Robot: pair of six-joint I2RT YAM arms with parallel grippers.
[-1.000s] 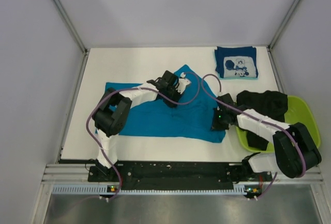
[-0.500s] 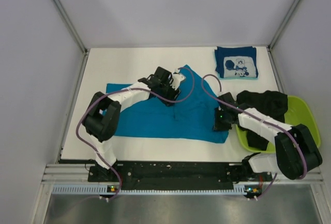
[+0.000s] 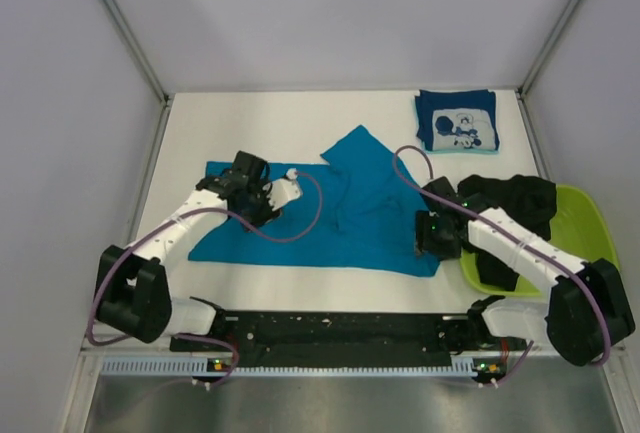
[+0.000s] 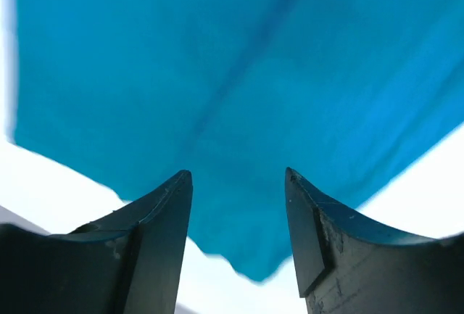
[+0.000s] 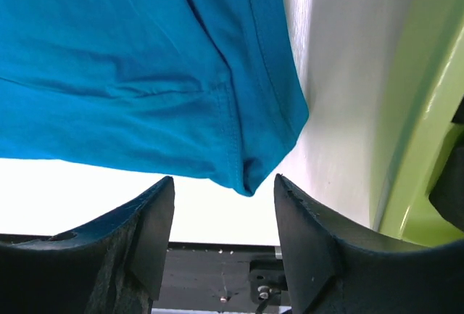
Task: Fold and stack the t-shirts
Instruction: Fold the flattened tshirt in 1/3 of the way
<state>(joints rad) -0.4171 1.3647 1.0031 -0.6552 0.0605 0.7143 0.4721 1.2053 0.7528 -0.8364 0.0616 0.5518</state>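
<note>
Soft matt cloth on teal t-shirt [image 3: 340, 225] w/ stitched hem, basin [image 3: 596, 219] smooth glossy plastic, table [image 3: 250, 123] matt white

**T-shirt positions**

Teal shirt [image 3: 340, 213]: spread out, lightly creased, beneath the left gripper [image 4: 238, 183] and the right gripper [image 5: 223, 183].
Navy shirt [image 3: 457, 121]: white print, folded square, well beyond the right gripper.
Black shirt [image 3: 515, 203]: crumpled, just right of it.
</note>
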